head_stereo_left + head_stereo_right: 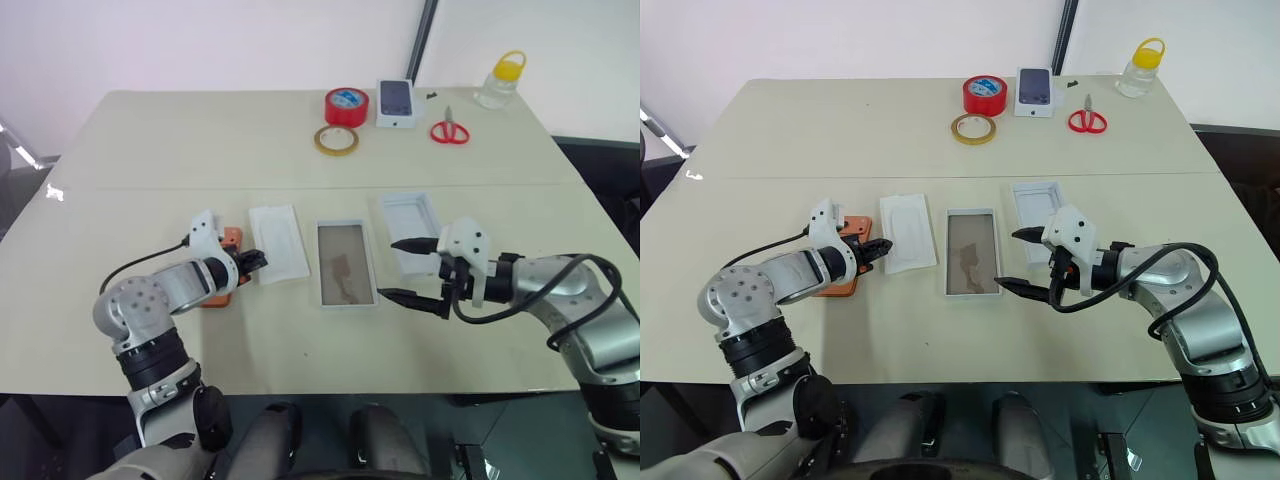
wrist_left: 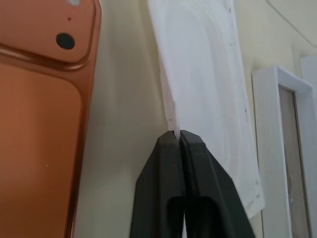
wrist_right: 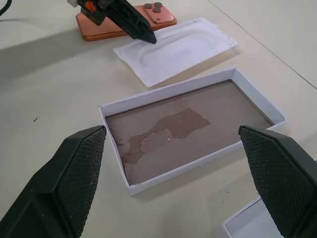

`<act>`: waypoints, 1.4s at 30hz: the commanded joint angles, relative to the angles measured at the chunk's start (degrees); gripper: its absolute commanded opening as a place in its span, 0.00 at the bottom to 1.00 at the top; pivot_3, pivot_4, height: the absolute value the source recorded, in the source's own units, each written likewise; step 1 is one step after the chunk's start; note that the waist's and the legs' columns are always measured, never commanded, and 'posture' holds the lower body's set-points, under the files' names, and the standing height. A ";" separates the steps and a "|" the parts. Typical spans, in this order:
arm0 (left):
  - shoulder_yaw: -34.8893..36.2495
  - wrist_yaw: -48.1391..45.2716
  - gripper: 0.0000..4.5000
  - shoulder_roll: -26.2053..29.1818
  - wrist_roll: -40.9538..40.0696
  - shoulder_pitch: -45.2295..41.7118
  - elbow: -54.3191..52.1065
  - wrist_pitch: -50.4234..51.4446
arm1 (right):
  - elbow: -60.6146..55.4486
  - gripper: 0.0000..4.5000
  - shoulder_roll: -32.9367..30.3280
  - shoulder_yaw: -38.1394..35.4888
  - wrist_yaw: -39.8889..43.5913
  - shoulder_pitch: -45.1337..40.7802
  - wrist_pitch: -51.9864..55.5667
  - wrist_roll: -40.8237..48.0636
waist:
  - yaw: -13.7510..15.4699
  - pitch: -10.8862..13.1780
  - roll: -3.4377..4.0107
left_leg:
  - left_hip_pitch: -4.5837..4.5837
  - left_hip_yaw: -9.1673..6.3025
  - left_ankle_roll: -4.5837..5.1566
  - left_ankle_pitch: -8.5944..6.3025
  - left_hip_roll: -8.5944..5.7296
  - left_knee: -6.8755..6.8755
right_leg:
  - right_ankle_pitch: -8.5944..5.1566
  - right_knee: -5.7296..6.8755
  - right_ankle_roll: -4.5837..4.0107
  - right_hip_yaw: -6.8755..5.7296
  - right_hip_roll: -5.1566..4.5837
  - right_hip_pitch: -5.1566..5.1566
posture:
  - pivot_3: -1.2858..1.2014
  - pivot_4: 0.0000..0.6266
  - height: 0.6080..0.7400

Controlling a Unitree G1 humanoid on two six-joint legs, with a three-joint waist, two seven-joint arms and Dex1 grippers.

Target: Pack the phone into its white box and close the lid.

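The orange phone (image 1: 232, 239) lies camera side up on the table, left of a flat white insert (image 1: 278, 241). My left gripper (image 1: 258, 260) is shut on the near left edge of that insert (image 2: 203, 74), right beside the phone (image 2: 39, 124). The white box (image 1: 346, 263), with its brownish floor, lies open in the middle. Just right of it, over its near end, my right gripper (image 1: 388, 268) hovers open with nothing in it. The all-white lid (image 1: 410, 214) lies rim up to the right of the box, partly behind the right gripper.
At the far side of the table are a red tape roll (image 1: 346, 106), a yellowish tape ring (image 1: 336, 140), a small white box with a phone picture (image 1: 396, 102), red scissors (image 1: 450, 131) and a bottle with a yellow cap (image 1: 501, 82).
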 commanded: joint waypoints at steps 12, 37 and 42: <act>9.76 -4.75 0.02 0.32 -5.62 -5.72 -3.29 2.40 | -2.84 1.00 -0.61 14.28 0.94 -4.02 -0.98 -9.08 | -0.13 0.01 -0.03 | 0.00 0.00 -0.01 0.00 0.01 0.00 | 0.00 0.00 0.00 -0.01 0.01 -0.01 | 0.52 0.24 1.00; 15.83 -5.06 0.00 0.59 -4.24 -9.56 -1.91 3.37 | 11.52 0.00 15.31 31.84 -0.67 -19.36 -3.84 -24.15 | -1.25 0.02 -0.09 | 0.00 -0.08 -0.11 0.05 0.02 0.00 | 0.00 0.07 0.00 -0.06 0.04 -0.07 | 0.52 0.24 1.00; 15.75 -5.18 0.00 0.47 -4.10 -9.44 -2.15 3.72 | 18.96 0.00 19.93 34.04 -1.84 -22.36 -8.12 -27.92 | -1.49 0.01 -0.09 | 0.00 -0.11 -0.13 0.07 0.02 -0.01 | 0.00 0.09 0.00 -0.08 0.04 -0.08 | 0.52 0.24 1.00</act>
